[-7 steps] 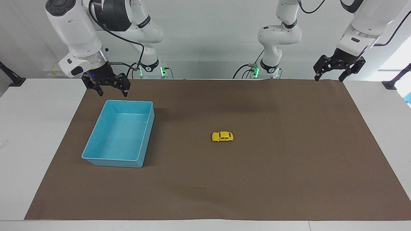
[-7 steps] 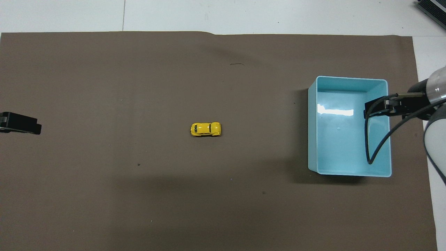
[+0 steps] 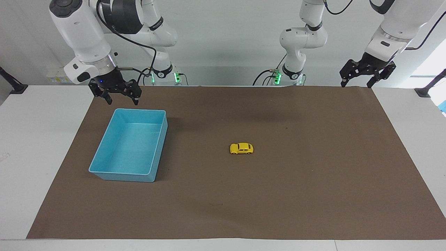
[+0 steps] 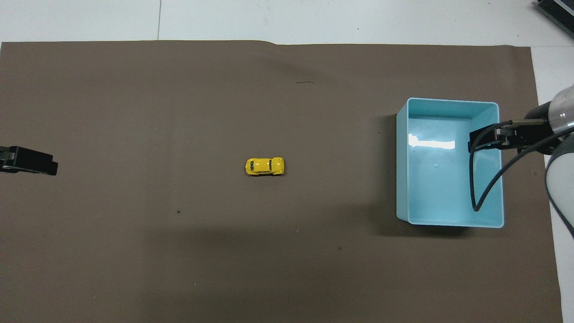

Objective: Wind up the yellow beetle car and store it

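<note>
The yellow beetle car (image 3: 241, 149) stands alone on its wheels near the middle of the brown mat; it also shows in the overhead view (image 4: 265, 166). A light-blue bin (image 3: 120, 171) sits empty toward the right arm's end (image 4: 402, 170). My right gripper (image 3: 122, 101) is open and empty, raised over the bin. My left gripper (image 3: 357, 84) is open and empty, raised over the middle of the mat's side at the left arm's end, well away from the car. Only its tip shows in the overhead view (image 4: 42, 166).
The brown mat (image 3: 313, 195) covers most of the white table (image 3: 35, 157). The right arm's cable (image 4: 475, 188) hangs over the bin in the overhead view. The arm bases with green lights stand at the robots' edge of the table.
My left gripper has shifted slightly, a little farther in over the mat. The car, the bin and the right gripper have not moved.
</note>
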You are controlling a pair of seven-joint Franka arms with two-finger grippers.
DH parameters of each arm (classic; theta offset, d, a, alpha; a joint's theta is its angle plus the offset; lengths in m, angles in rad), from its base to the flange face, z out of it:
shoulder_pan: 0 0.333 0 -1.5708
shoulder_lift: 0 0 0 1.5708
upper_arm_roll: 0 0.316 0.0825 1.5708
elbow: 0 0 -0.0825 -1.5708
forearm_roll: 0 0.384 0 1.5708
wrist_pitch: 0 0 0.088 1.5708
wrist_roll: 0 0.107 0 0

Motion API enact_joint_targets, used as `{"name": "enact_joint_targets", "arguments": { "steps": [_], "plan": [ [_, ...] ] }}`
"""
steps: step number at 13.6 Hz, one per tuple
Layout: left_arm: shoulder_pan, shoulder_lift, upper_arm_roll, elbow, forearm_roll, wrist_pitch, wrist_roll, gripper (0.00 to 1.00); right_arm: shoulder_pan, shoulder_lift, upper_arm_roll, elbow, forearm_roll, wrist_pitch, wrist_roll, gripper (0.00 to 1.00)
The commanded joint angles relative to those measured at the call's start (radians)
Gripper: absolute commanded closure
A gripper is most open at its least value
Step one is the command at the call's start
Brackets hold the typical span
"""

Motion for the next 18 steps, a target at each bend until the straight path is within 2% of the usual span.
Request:
{"name": "enact_joint_targets", "arguments": {
  "steps": [1, 16, 18],
  "plan": [
    [0.001, -0.015, 0.016, -0.002, -0.004, -0.015, 0.003, 0.0, -0.014, -0.01, 0.004, -0.004, 0.024, 0.004, -0.017, 0.0],
    [-0.011, -0.018, 0.018, -0.005, -0.002, -0.041, -0.009, 0.0, -0.014, -0.01, 0.004, -0.004, 0.024, 0.004, -0.017, 0.0],
    [-0.005, -0.036, 0.015, -0.022, -0.002, -0.068, -0.14, 0.0, -0.014, -0.01, 0.004, -0.004, 0.024, 0.003, -0.017, 0.0]
  ]
}}
